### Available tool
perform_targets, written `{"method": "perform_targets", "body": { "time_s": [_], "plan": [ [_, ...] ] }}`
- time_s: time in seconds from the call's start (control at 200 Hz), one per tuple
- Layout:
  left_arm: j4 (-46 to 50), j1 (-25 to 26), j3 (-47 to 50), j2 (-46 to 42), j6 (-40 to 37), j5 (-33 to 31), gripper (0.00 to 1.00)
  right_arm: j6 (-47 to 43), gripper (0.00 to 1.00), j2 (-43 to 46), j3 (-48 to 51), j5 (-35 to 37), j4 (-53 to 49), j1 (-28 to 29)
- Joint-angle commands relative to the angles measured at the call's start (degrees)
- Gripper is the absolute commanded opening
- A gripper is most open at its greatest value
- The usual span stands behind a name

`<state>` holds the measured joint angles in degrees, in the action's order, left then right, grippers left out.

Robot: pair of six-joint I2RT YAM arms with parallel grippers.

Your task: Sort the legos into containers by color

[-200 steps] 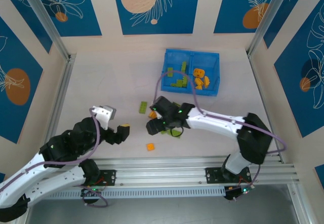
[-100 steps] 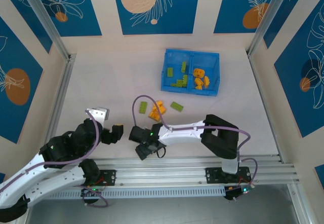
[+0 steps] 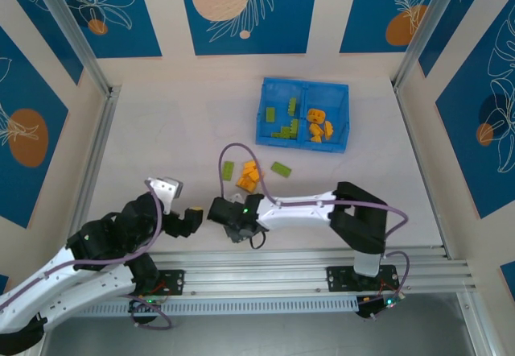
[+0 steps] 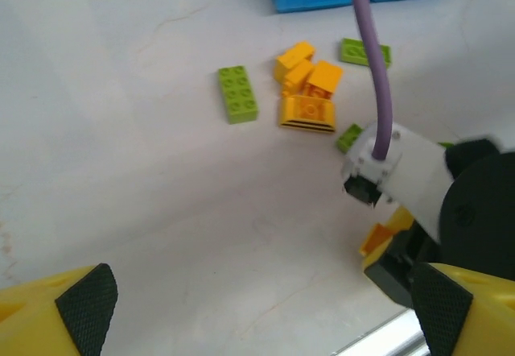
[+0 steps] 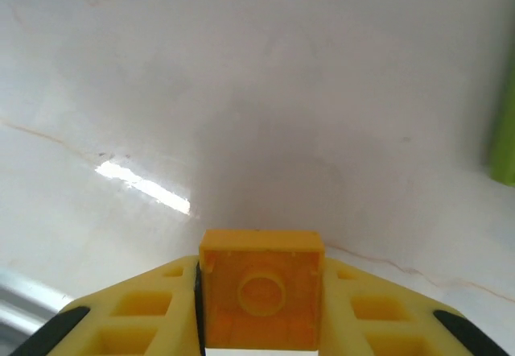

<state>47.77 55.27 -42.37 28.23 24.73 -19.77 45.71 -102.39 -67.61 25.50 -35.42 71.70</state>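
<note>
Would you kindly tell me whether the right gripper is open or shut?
Shut on a small orange-yellow square plastic brick: the right gripper has its yellow fingers pressed against both sides of it.

Bright blue bin [image 3: 282, 142]; lime green brick [image 4: 238, 93]; orange-yellow brick [image 5: 261, 300]; purple cable [image 4: 376, 66]; whitish table [image 4: 121, 195]; leaf-patterned blue wall panels [image 3: 241, 10]

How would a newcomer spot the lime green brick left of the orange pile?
Find the bright blue plastic bin. Nearer the camera than it lies a huddle of orange-yellow studded bricks. The lime green studded brick lies just left of that huddle, apart from it, and is the only green one on that side.
</note>
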Motion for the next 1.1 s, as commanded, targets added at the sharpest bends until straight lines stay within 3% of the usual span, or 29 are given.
{"method": "perform_targets", "body": {
  "time_s": [0.0,0.21,0.43,0.56,0.68,0.96,1.095],
  "plan": [
    [-5.4,0.3,0.8,0.3,-4.3,7.6,0.99,1.8,0.29,9.3,2.2,3.1,0.8,-2.2],
    [-16.6,0.3,2.4,2.6,-9.4,23.3,1.00,-3.8,0.29,22.8,5.2,3.8,1.9,-11.0],
    [-26.4,0.3,4.4,6.6,-8.7,29.1,1.00,-16.1,0.29,27.6,3.9,-0.2,7.3,-35.2],
    [-26.2,0.5,4.4,8.4,-8.2,29.1,1.00,-19.3,0.29,19.7,-1.3,-1.5,9.4,-48.6],
    [-24.6,0.5,5.1,7.9,-6.9,27.7,1.00,-17.8,0.28,10.2,-7.3,-5.9,11.2,-56.9],
    [-20.4,0.5,4.1,7.9,-6.6,25.3,1.00,-16.0,0.28,-15.2,-32.5,-8.6,0.1,-63.4],
    [-20.3,0.6,3.7,8.2,-6.7,24.5,1.00,-15.8,0.40,-20.2,-39.5,-9.7,-4.3,-63.8]
  ]
}}
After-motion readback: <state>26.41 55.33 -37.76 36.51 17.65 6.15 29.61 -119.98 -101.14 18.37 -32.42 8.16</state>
